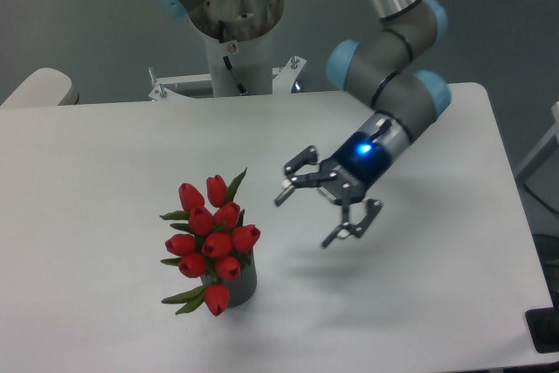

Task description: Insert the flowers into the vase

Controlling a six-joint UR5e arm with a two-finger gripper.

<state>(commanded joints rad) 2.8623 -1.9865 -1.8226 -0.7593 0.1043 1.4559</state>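
The flowers [210,238], a tight bunch of red tulip buds with narrow green leaves, stand in the vase [240,286], a small dark grey ribbed cylinder at the table's front left of centre. The bunch covers most of the vase, so only its lower right side shows. My gripper [313,211] hangs above the table to the right of the flowers, apart from them. Its two fingers are spread wide and hold nothing.
The white table [105,155] reaches to its right edge near the arm. The robot's base column [234,45] stands at the back centre. A pale rounded object [39,86] sits at the back left corner.
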